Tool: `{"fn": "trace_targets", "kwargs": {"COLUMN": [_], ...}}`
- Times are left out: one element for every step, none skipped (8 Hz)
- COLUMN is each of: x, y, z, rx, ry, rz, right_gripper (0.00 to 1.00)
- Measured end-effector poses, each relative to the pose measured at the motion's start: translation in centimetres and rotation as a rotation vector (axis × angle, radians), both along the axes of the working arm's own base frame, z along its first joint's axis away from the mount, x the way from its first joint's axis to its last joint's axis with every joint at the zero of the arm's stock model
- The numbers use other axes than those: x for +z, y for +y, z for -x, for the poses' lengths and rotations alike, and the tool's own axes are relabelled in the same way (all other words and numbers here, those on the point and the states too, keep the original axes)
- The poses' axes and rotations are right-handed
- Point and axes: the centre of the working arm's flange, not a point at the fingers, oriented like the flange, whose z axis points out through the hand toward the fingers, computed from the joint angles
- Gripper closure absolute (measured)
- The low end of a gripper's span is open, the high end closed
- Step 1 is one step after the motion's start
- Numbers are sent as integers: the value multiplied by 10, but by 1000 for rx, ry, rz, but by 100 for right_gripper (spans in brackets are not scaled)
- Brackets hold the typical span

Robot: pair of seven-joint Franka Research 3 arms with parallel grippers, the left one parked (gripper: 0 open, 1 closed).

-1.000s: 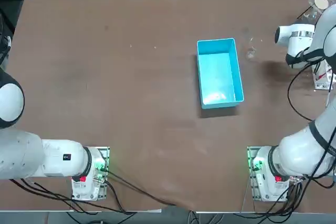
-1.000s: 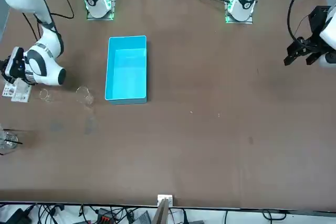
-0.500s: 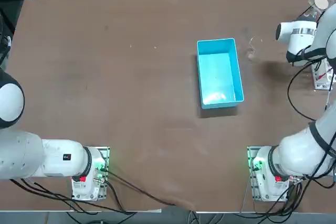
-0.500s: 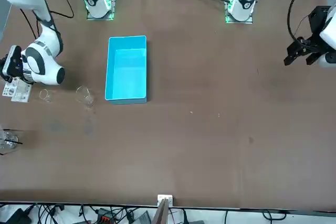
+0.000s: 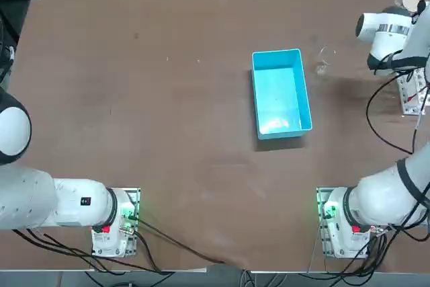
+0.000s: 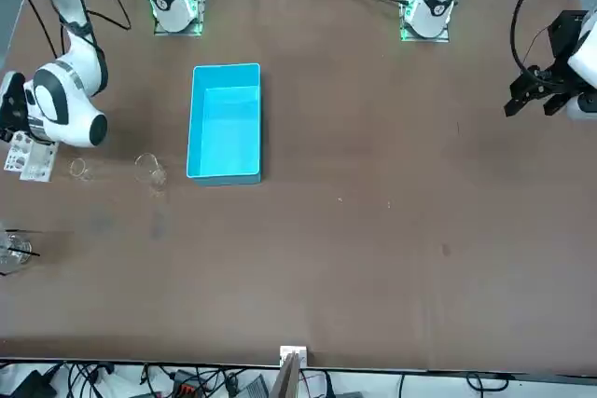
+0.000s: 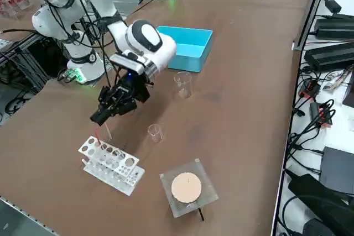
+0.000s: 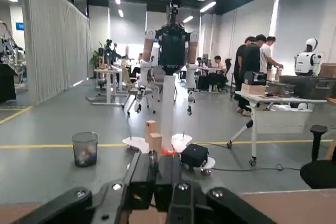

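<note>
While the right gripper (image 7: 99,116) hangs at the table's right edge | test tube (image 8: 168,106) sits upright between its fingers, lower end just over the test tube rack (image 7: 119,172) | jaws clamped on the tube | small beaker (image 7: 155,132) near.

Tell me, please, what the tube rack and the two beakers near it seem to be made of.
Tube rack: apparently white matte plastic, opaque, with rows of round holes. Larger beaker and smaller beaker: probably clear glass, possibly plastic; the table shows through them. The right gripper hangs just above the rack, jaws shut on a thin tube.
</note>
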Motion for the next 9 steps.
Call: {"fn": "trace_targets", "kwargs": {"x": [7,13,18,21,26,32,41,50,56], "y": [14,29,42,53,63,74,85,98,110], "z": [-8,-17,-25,-31,-37,-45,-52,-59,-66], "rx": [7,22,39,47,59,69,73,81,95], "ry": [-1,-4,-5,-3,3,5,5,-2,-12], "rz": [-20,-33,-43,-57,-69,-77,-85,-93,-100], "right_gripper": [95,95,95,95,95,95,95,95,95]}}
